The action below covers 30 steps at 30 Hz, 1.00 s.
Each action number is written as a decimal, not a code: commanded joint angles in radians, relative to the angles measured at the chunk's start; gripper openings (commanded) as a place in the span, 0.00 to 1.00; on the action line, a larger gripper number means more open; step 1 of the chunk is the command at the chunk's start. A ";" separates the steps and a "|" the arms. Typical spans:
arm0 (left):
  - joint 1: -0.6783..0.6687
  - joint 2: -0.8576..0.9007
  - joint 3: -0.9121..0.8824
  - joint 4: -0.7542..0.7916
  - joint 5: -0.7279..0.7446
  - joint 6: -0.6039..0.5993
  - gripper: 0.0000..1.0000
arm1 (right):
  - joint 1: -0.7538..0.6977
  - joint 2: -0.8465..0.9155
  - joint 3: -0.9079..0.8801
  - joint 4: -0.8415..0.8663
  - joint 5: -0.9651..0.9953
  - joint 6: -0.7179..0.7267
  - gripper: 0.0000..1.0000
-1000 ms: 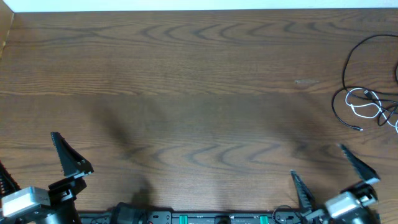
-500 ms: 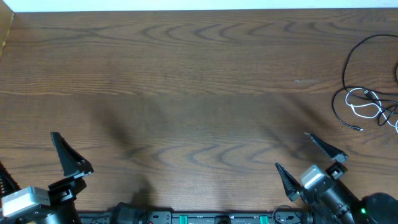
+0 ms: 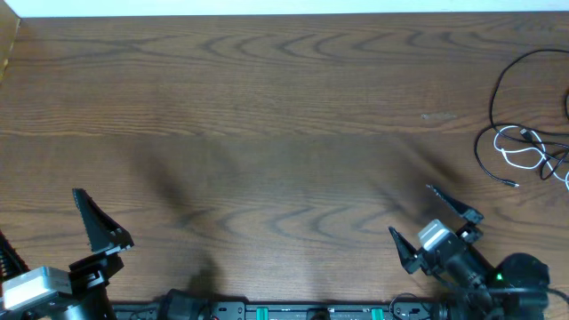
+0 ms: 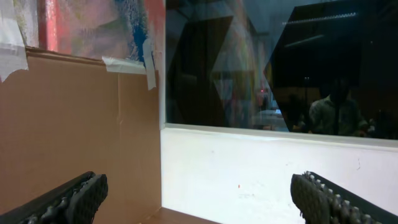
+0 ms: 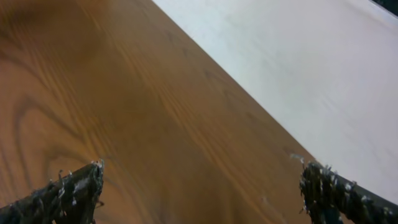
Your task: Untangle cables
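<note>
Both tools wide, empty; left tool (image 4: 199, 208) at counter's (image 3: 267, 107) near-left corner; right tool (image 3: 411, 211) at near edge, right of centre; cables (image 3: 524, 149) tangled at right edge.

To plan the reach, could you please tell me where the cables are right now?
Overhead, the cables lie tangled at the table's far right edge, well beyond the open right tool.

My right hand (image 3: 409, 210), black and two-fingered with a silver wrist block, has swung round since a second ago. It pointed almost straight up the brown wood-grain worktop (image 3: 267, 107) and now angles up and to the left, and it has shifted leftward along the near edge. Behind it, my black arm joint with a green light (image 3: 511, 277) has come into the overhead view at the bottom right corner.
</note>
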 commanded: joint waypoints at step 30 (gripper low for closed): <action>0.003 -0.007 0.016 0.008 -0.013 0.009 1.00 | 0.004 0.013 -0.326 0.391 0.237 0.116 0.99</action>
